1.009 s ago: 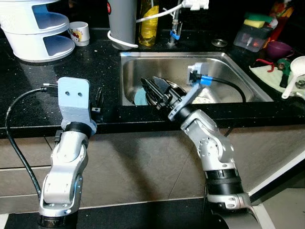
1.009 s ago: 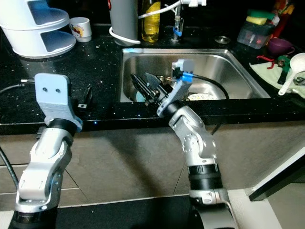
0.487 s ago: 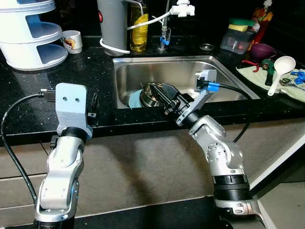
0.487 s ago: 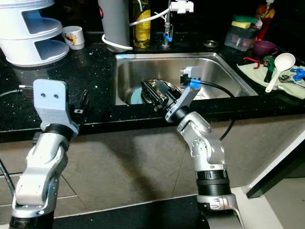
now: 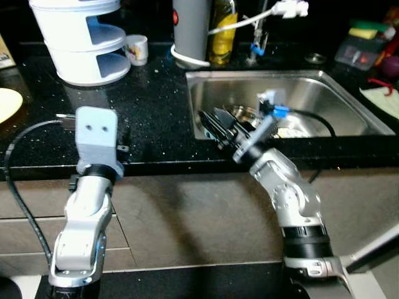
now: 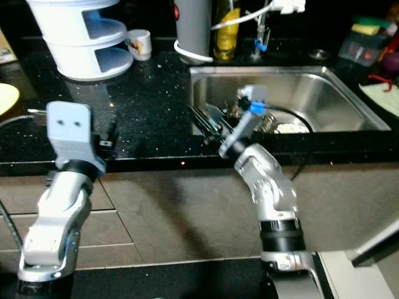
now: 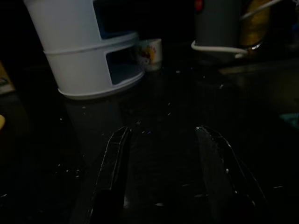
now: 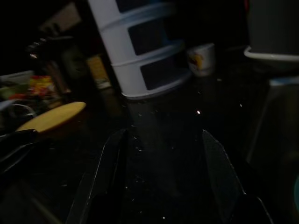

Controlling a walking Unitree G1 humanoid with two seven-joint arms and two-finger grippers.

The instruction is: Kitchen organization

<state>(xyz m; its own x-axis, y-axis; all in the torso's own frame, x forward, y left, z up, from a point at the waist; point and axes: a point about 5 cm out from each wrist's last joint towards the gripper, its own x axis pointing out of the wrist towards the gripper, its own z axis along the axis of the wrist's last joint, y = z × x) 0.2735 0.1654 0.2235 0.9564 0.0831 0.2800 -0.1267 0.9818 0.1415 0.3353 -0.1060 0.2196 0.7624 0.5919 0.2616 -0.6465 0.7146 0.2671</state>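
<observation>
My right gripper (image 5: pixel 209 119) hovers over the front left corner of the steel sink (image 5: pixel 324 87), pointing left toward the black counter (image 5: pixel 156 93). Its fingers stand open with nothing between them, as the right wrist view (image 8: pixel 161 133) confirms. Dishes (image 5: pixel 244 114) lie in the sink just behind it. My left gripper (image 5: pixel 123 136) is low over the counter's front edge, open and empty (image 7: pixel 161 130). Ahead of both stand a white tiered rack (image 5: pixel 80 38) and a small printed mug (image 5: pixel 136 48).
A grey cylinder (image 5: pixel 192 28) with a white cord, a yellow bottle (image 5: pixel 222 31) and the tap (image 5: pixel 277 11) line the back of the counter. A yellow plate (image 5: pixel 6 103) lies at the far left. Containers (image 5: pixel 361 47) stand at the back right.
The camera has swung left, bringing the rack and yellow plate further in. My right gripper has shifted from above the dishes toward the sink's left rim. The left arm has moved too.
</observation>
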